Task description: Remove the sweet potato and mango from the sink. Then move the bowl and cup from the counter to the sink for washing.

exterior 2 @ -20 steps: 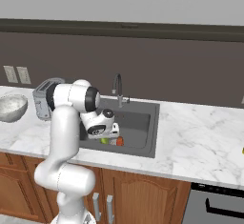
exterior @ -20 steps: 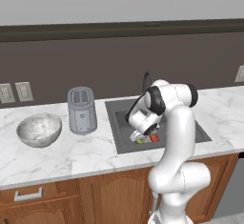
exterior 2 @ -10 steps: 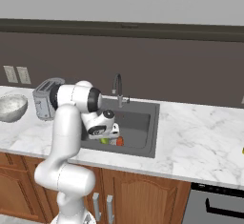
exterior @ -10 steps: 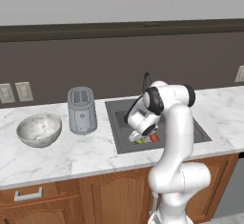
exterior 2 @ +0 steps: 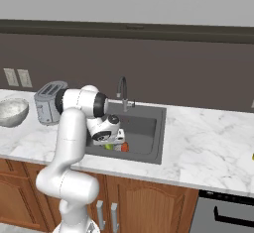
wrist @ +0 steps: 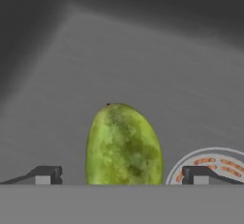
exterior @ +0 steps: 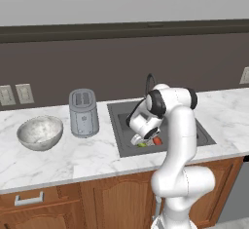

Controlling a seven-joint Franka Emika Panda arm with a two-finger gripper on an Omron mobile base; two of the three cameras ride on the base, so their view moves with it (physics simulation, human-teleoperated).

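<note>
Hand view: gripper (wrist: 121,178) down inside the sink (wrist: 143,51), fingertips spread wide, one on each side of the mango (wrist: 124,144), not clamped on it. Mango is mottled green-yellow, oval, lying on the dark grey basin floor between the tips. Just beside the right fingertip, a round pale-rimmed drain (wrist: 212,163) with orange slots. Left base view: arm bent down into the sink (exterior: 124,125), hand low at the front of the basin; green mango (exterior: 142,144) and orange-red sweet potato (exterior: 157,141) just beside each other under the hand. Basin is rectangular, recessed in white veined marble counter (exterior: 58,160). On the counter to the left, a grey toaster (exterior: 83,112), then the wide mottled stone-like bowl (exterior: 40,132) near it, upright. Thin curved faucet (exterior: 149,81) at the sink's back edge.
</note>
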